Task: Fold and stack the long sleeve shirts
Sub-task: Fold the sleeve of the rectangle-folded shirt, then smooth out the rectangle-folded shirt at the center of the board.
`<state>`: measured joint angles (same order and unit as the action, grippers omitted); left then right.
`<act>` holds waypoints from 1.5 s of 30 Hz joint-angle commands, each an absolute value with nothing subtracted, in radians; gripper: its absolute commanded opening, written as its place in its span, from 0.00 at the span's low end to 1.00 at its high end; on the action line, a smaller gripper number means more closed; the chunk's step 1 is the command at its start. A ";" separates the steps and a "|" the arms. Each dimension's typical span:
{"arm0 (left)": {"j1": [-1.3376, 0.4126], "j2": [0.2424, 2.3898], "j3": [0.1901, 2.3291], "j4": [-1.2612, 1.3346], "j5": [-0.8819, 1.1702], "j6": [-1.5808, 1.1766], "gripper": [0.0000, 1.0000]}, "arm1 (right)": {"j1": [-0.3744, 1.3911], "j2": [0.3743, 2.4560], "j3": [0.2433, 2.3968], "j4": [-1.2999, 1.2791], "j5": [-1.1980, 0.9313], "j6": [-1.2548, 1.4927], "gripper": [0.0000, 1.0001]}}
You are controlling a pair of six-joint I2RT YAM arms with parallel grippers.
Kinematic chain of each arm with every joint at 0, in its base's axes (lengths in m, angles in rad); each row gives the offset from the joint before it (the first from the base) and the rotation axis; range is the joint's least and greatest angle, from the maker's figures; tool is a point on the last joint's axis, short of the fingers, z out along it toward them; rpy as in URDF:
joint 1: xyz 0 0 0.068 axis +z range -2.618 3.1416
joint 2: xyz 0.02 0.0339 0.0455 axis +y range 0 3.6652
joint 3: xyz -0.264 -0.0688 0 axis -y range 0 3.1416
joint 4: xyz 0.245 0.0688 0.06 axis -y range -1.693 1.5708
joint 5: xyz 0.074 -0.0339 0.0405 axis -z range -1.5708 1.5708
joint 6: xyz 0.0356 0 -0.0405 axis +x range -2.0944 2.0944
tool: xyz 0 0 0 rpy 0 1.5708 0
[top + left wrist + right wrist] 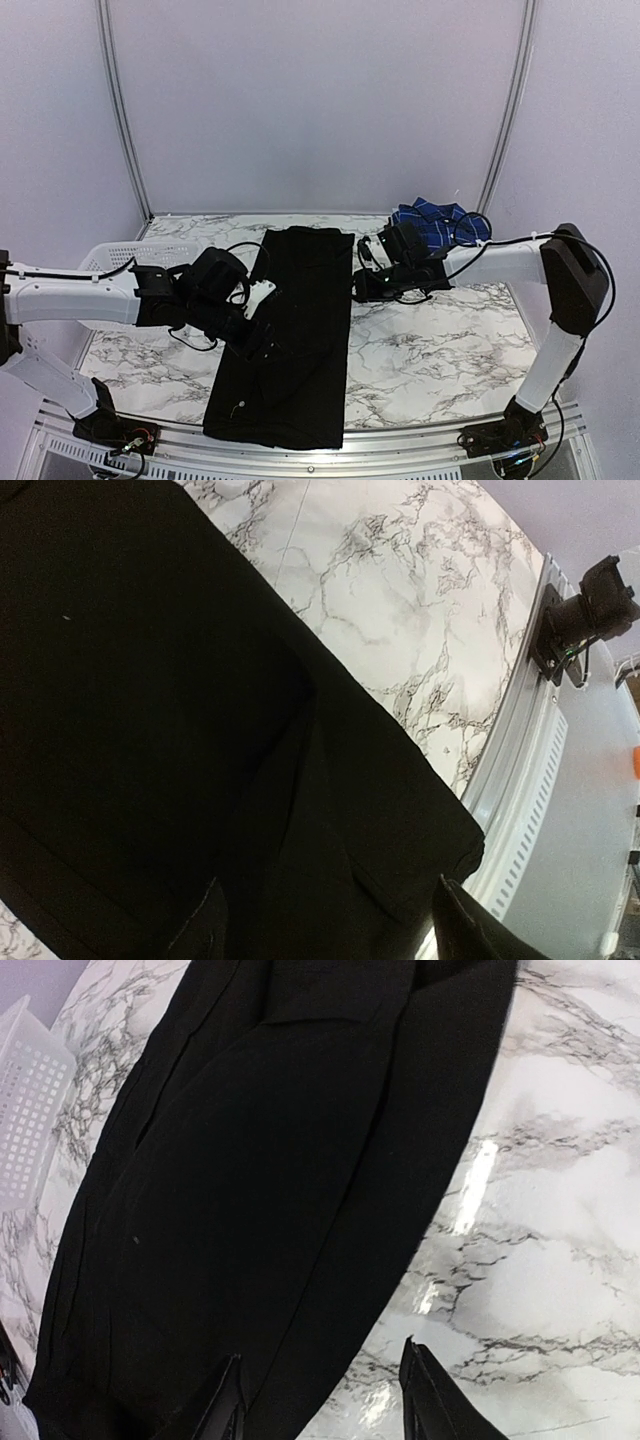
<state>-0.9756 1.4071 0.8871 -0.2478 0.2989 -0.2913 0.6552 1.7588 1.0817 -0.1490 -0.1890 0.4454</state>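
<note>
A plain black long sleeve shirt (300, 340) lies on the marble table as a long narrow strip, running from the back middle to the front edge. My left gripper (262, 335) hovers over its left middle with the jaws open; in the left wrist view (328, 883) only black cloth (150, 680) shows beneath them, none of it pinched. My right gripper (360, 285) is at the shirt's upper right edge, open (322, 1352), with one finger over the cloth (260, 1160) and the other over bare marble. A blue plaid shirt (435, 222) lies bunched at the back right.
A white mesh basket (125, 255) stands at the back left behind the left arm, and shows in the right wrist view (25, 1110). The marble table (430, 340) is bare to the right of the black shirt. A metal rail (520, 810) runs along the front edge.
</note>
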 commanded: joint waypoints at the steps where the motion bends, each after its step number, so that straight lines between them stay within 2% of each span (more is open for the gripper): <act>1: -0.980 1.341 0.870 -0.238 0.234 -0.313 0.75 | 0.717 1.706 1.052 -0.154 -0.172 0.421 0.48; 10: -0.979 1.354 0.822 -0.264 0.067 -0.424 0.68 | 0.879 1.718 1.067 -0.199 -0.124 0.432 0.47; 17: -0.979 1.412 0.822 -0.359 -0.134 -0.541 0.49 | 0.906 1.701 1.048 -0.207 -0.086 0.463 0.45; 22: -1.001 1.502 0.854 -0.377 -0.047 -0.539 0.31 | 0.906 1.670 1.032 -0.221 -0.066 0.470 0.44; 27: -1.076 1.512 0.891 -0.376 0.098 -0.496 0.22 | 0.906 1.629 1.021 -0.270 -0.008 0.463 0.44; 36: -1.185 1.510 0.907 -0.358 0.351 -0.406 0.21 | 0.891 1.610 1.028 -0.297 0.055 0.447 0.45; 40: -1.184 1.476 0.913 -0.359 0.294 -0.396 0.23 | 0.871 1.623 1.045 -0.288 0.059 0.442 0.45; 45: -1.110 1.445 0.951 -0.362 0.081 -0.456 0.27 | 0.769 1.657 1.079 -0.192 -0.028 0.453 0.45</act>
<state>-1.1748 1.4876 0.8974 -0.3473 0.2321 -0.4290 0.8467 1.6276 1.0187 -0.2687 0.0250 0.4515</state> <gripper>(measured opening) 0.259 0.447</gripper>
